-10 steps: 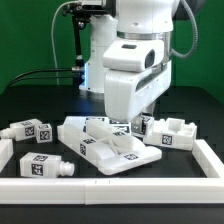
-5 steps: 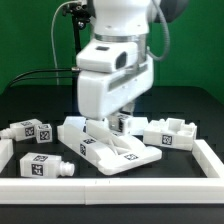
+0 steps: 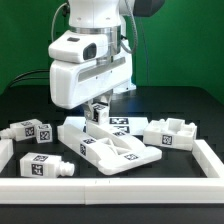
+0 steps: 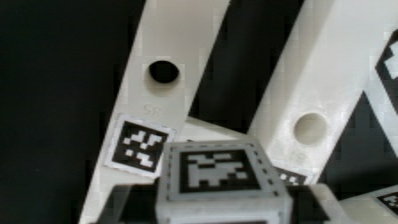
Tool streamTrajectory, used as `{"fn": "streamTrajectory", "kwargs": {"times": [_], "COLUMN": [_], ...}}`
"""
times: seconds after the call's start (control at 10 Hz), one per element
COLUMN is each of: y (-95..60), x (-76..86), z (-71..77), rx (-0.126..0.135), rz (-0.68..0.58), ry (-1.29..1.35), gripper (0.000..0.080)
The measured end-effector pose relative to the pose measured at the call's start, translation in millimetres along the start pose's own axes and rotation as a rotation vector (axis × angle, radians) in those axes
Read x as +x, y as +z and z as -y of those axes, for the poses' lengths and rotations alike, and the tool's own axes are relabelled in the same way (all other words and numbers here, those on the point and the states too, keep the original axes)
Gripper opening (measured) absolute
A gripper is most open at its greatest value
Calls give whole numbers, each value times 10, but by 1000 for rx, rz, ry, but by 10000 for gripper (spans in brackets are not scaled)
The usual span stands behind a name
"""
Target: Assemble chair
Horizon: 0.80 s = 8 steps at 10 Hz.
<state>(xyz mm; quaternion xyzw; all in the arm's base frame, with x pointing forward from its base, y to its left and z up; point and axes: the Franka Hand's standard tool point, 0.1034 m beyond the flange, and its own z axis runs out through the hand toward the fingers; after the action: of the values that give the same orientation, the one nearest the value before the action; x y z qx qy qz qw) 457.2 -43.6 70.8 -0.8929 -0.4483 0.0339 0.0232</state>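
grip: two-finger gripper (image 3: 98, 108) clamps small white tagged plastic block (image 4: 215, 170)
why: hovering over holed white panel (image 4: 151, 105) (aligning, probably)

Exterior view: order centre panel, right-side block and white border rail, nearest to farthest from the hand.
1. Centre panel, just below the hand gripping a small tagged part.
2. Right-side block, exterior view's right.
3. White border rail, far right edge.
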Motion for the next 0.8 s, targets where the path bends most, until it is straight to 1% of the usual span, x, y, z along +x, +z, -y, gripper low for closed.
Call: {"fn": "streamTrajectory", "kwargs": {"times": [0.1,0.2,0.3,0.4,0.5,0.6,0.8], "y": [2,8,44,74,115,127,134], "x": [-3,-55,-330,-566,-730,-770,-762], "z": [0,-3,67,133,172,190,194], "rx": [0,2,9,20,28,44,44], "rz": [0,3,13,24,31,40,41], "ry": [1,22,63,107,140,164,160], "gripper": [282,282,282,282,282,282,282]}}
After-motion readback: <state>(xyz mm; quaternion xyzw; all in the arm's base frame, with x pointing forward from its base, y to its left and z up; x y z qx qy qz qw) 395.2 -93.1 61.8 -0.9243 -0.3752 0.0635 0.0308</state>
